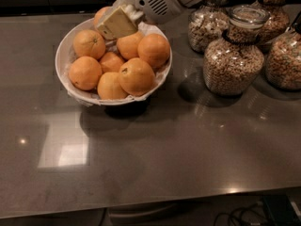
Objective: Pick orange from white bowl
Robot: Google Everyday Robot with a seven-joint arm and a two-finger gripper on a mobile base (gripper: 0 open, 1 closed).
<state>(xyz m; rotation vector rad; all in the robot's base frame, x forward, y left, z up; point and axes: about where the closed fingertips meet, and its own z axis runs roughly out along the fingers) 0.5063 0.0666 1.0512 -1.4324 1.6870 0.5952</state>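
The white bowl [63, 74] stands at the back left of the dark counter and holds several oranges on a crinkled white lining. The largest-looking orange [136, 76] lies at the front right of the pile. My gripper [117, 22] hangs over the bowl, its cream-coloured tip over the pile. It covers part of an orange [100, 14] at the back rim, and I cannot tell whether it touches that orange. The white arm [160, 1] reaches in from the top right.
Glass jars of cereal stand to the right of the bowl: a large one [233, 55], one behind it [204, 27] and others at the right edge [284, 60]. The grey counter [155, 159] runs forward to its front edge, with cables on the floor below.
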